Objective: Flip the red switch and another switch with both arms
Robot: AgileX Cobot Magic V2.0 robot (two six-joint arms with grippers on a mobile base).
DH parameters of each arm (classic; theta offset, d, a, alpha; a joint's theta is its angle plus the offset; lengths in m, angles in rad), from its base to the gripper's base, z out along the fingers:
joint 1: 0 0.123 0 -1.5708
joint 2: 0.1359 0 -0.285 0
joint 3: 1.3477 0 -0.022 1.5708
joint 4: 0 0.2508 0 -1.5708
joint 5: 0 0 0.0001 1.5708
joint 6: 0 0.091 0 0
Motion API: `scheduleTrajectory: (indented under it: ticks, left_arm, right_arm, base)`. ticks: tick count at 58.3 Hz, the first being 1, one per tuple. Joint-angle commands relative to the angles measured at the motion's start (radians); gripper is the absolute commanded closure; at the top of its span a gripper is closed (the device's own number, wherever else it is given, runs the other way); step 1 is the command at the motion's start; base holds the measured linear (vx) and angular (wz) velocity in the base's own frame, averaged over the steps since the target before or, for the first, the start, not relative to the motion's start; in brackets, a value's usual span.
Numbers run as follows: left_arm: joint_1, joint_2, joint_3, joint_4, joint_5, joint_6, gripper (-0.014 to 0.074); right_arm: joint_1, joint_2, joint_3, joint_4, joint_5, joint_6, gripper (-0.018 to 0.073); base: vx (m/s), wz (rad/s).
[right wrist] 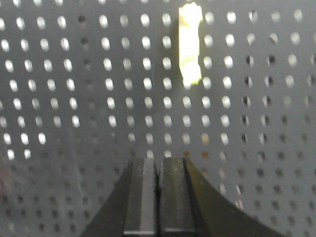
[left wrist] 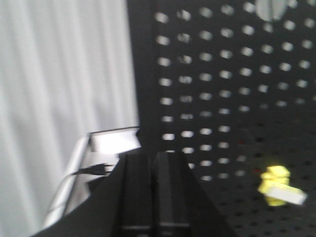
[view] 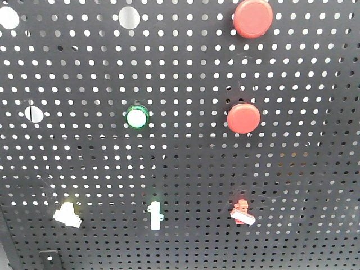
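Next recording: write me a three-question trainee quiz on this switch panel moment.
1. True or false: in the front view, the red switch sits right of the slim white toggle.
2. How many big round red buttons are on the pegboard? A) one B) two C) three
3. Fill in: the left hand and right hand both have fingers ____.
Key: 1 true; 2 B; 3 shut.

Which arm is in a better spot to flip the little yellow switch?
Probably the left. Its wrist view shows the yellow switch to the right of the shut left claw. The right claw faces only the slim toggle.
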Motion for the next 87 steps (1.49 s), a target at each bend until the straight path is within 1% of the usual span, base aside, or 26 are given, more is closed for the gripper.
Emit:
scheduleTrajectory:
  ticks: [1, 7, 12, 19, 31, 47, 54, 64, 69, 74, 79, 87]
  left_arm:
    - [-0.071, 0.051, -0.037, 0.002, -0.121, -0.011, 0.0594]
    - [-0.153, 0.104, -0.037, 0.005, -0.149, -0.011, 0.0594]
    - [-0.192, 0.143, -0.037, 0.005, -0.176, -0.011, 0.0594]
    - [-0.223, 0.191, -0.037, 0.002, -0.200, -0.015, 0.0594]
    - [-0.263, 0.270, -0.056, 0.002, -0.247, -0.057, 0.0594]
    - [-0.263, 0.383, -0.163, 0.002, -0.242, -0.054, 0.0594]
    - [-0.263, 0.407, -0.165, 0.003, -0.215, -0.027, 0.0594]
    - [-0.254, 0.432, -0.160, 0.001, -0.187, -0.033, 0.0594]
    - [-0.241, 0.449, -0.146, -0.022, -0.178, -0.039, 0.0594]
    - [-0.235, 0.451, -0.111, -0.077, -0.176, -0.039, 0.0594]
    - [-0.235, 0.445, -0.073, -0.111, -0.183, -0.038, 0.0594]
    - [-0.235, 0.445, -0.029, -0.132, -0.196, -0.039, 0.0594]
  right_arm:
    - [0.000, 0.010, -0.033, -0.004, -0.123, -0.004, 0.0566]
    - [0.000, 0.010, -0.033, -0.004, -0.126, -0.004, 0.0566]
    - [0.000, 0.010, -0.033, -0.004, -0.127, -0.004, 0.0566]
    - [0.000, 0.010, -0.033, -0.004, -0.126, -0.004, 0.0566]
    - [0.000, 0.010, -0.033, -0.004, -0.125, -0.004, 0.0566]
    - [0.000, 0.010, -0.033, 0.018, -0.125, -0.004, 0.0566]
    - [0.000, 0.010, -0.033, 0.018, -0.125, -0.004, 0.0566]
    - [0.000, 0.010, -0.033, 0.018, -0.125, -0.004, 0.0566]
    - [0.000, 0.010, -0.033, 0.018, -0.125, -0.004, 0.0566]
    - [0.000, 0.010, -0.033, 0.018, -0.125, -0.004, 0.0566]
    - [0.000, 0.010, -0.033, 0.018, -0.125, -0.004, 0.0566]
    - [0.000, 0.010, -0.033, 0.018, -0.125, -0.004, 0.0566]
  base:
    - [0.00, 0.00]
    - [0.00, 0.00]
    - [0.00, 0.00]
    - [0.00, 0.00]
    - [0.00, 0.00]
    - [0.00, 0.00]
    - [0.00, 0.00]
    - [0.00, 0.00]
    - [0.00, 0.00]
    - [0.00, 0.00]
    - [0.00, 0.00]
    - [0.00, 0.00]
